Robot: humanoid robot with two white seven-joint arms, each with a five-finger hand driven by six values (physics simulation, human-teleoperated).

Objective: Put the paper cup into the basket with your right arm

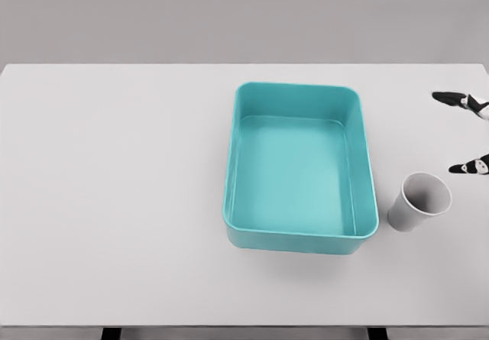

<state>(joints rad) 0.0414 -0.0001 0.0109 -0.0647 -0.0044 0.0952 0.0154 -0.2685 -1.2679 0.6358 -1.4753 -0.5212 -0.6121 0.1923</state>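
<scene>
Broad white table point(114, 202) under a plain grey wall point(229, 11).

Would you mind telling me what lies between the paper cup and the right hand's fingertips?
Nothing: in the head view only bare table separates the paper cup from the right hand.

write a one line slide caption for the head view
Right robot hand enters from the right edge, fingers spread, near an upright paper cup beside the empty teal basket.

One teal plastic basket point(301, 233) is sitting on one white table point(114, 187). One white paper cup point(419, 202) is standing there too.
</scene>
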